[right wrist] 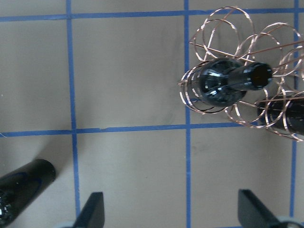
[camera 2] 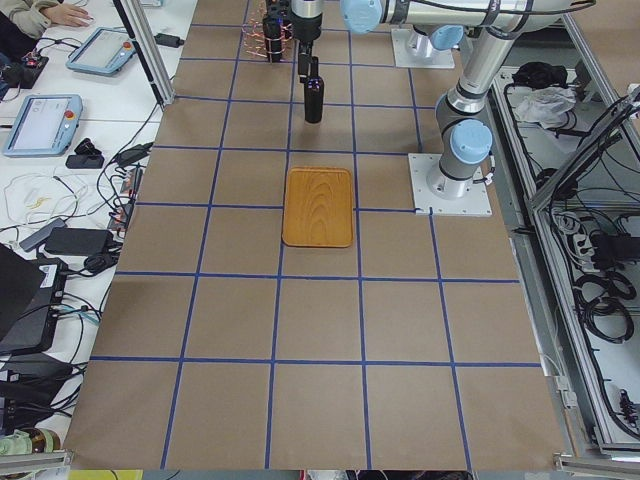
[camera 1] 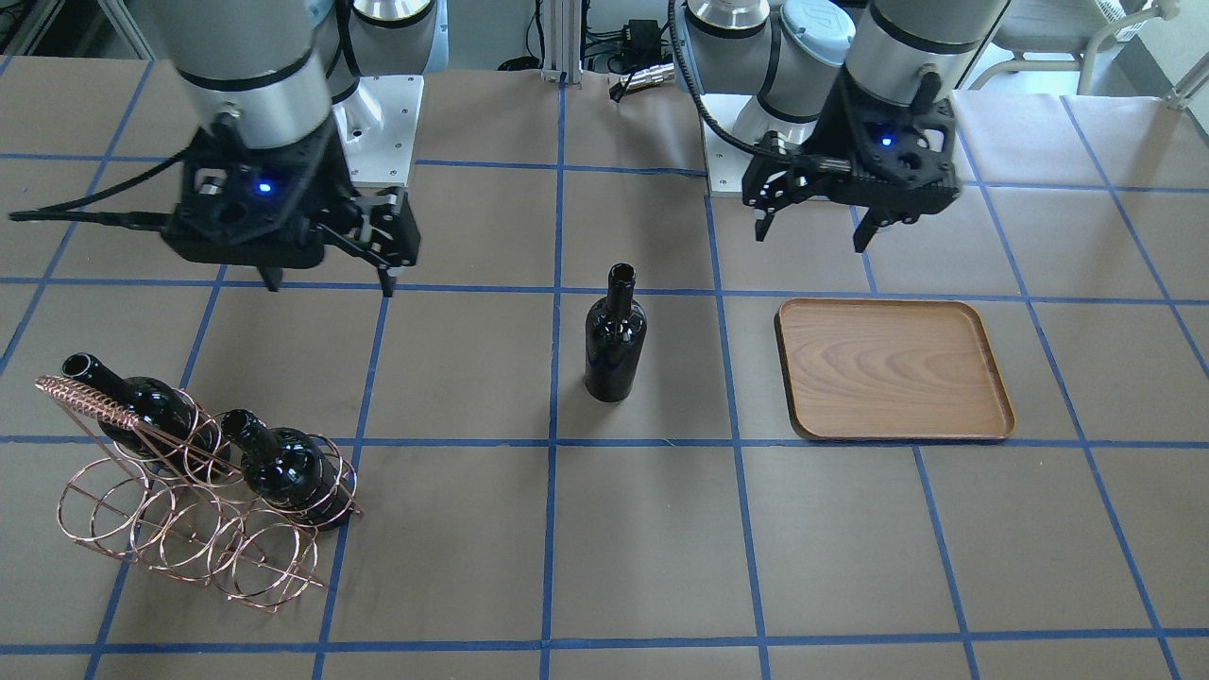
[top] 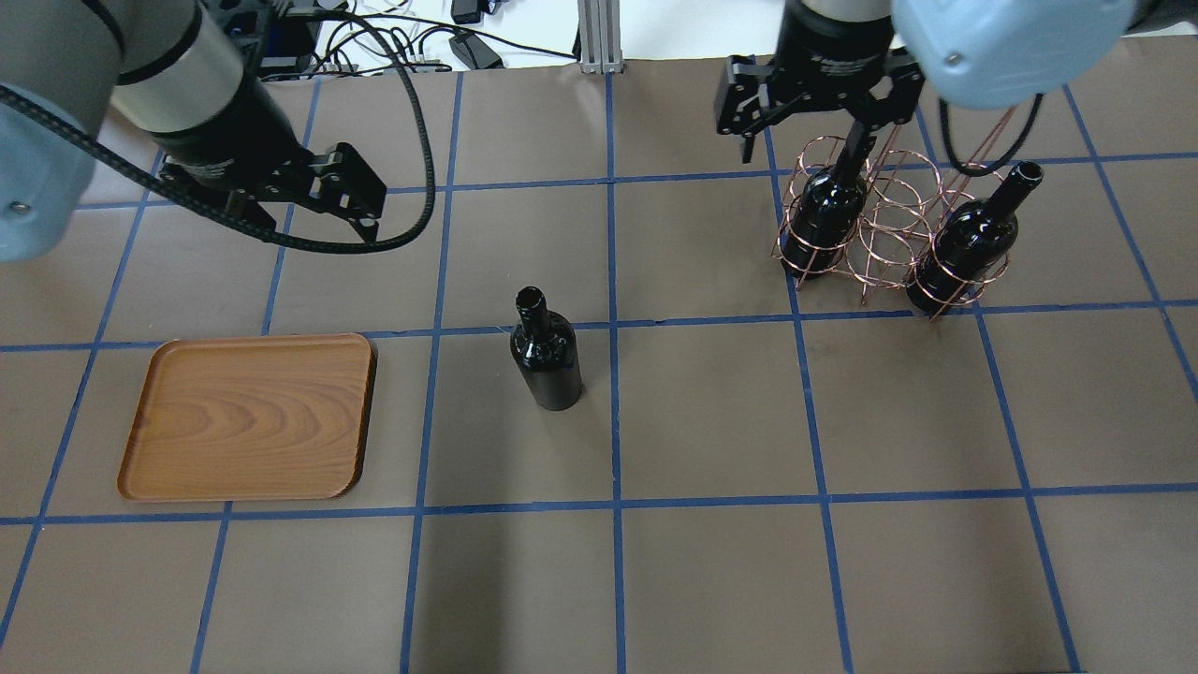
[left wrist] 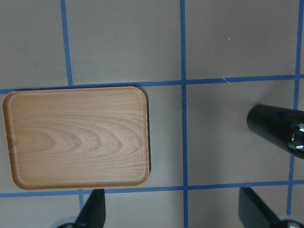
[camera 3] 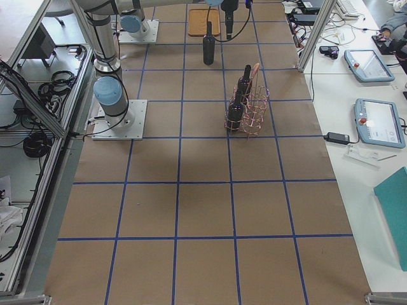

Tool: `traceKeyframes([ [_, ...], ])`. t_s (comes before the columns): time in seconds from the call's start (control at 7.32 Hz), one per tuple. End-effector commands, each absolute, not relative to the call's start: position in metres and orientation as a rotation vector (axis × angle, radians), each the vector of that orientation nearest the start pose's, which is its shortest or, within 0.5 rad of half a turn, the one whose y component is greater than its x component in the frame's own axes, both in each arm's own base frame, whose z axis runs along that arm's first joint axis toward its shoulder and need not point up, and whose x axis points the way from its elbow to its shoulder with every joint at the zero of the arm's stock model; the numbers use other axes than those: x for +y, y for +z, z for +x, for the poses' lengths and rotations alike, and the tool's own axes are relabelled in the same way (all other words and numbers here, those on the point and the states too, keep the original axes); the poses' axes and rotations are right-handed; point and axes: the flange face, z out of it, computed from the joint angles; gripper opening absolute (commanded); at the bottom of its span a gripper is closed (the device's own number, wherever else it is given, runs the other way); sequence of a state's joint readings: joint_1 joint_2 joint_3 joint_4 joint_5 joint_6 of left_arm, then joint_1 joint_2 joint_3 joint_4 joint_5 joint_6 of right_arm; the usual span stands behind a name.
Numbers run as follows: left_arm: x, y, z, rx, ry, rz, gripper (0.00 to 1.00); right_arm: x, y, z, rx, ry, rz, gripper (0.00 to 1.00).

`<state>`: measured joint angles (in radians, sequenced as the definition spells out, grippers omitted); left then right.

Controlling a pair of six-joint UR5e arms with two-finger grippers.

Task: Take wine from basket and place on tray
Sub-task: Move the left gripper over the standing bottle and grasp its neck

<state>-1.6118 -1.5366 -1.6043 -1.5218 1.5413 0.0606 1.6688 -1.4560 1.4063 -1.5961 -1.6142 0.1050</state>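
wine (left wrist: 274, 127) partly beyond right edge

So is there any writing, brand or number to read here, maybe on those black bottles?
No readable text anywhere.
Standing bottle: no label.
Racked bottles: no label seen.
Tray: plain wood, no mark.
Operators' screens: too small to read.

**Black glass, copper wire, brown wood**

The three bottles (camera 1: 614, 340) are glossy black. The basket (camera 1: 90, 401) is rose-gold wire. The tray (camera 1: 893, 368) is brown with wavy grain. The table (camera 1: 642, 557) is dull brown, gridded in blue tape (camera 1: 453, 441).
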Motion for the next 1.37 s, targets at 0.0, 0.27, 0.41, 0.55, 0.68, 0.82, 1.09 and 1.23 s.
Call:
traceKeyframes([
  [0.0,-0.456,0.479,-0.236,3.165,-0.062,0.29,1.0,-0.518,0.541,0.137,3.178,-0.164,-0.009,1.0],
  [0.27,-0.449,0.458,-0.285,3.152,-0.039,0.396,1.0,-0.516,0.524,0.135,3.183,-0.113,-0.007,1.0],
  [0.41,-0.455,0.44,-0.295,3.15,-0.034,0.421,1.0,-0.515,0.52,0.134,3.184,-0.098,-0.005,1.0],
  [0.55,-0.459,0.424,-0.297,3.144,-0.018,0.442,1.0,-0.516,0.52,0.134,3.184,-0.106,-0.005,1.0],
  [0.68,-0.464,0.409,-0.297,3.14,-0.006,0.449,1.0,-0.516,0.52,0.134,3.184,-0.106,-0.005,1.0],
  [0.82,-0.469,0.398,-0.298,3.127,-0.011,0.483,1.0,-0.516,0.52,0.134,3.184,-0.108,-0.003,1.0],
  [1.09,-0.477,0.381,-0.3,3.123,0.015,0.493,1.0,-0.516,0.521,0.134,3.183,-0.118,-0.002,1.0],
  [1.23,-0.482,0.373,-0.302,3.125,0.018,0.488,0.98,-0.517,0.52,0.134,3.183,-0.118,-0.002,1.0],
])
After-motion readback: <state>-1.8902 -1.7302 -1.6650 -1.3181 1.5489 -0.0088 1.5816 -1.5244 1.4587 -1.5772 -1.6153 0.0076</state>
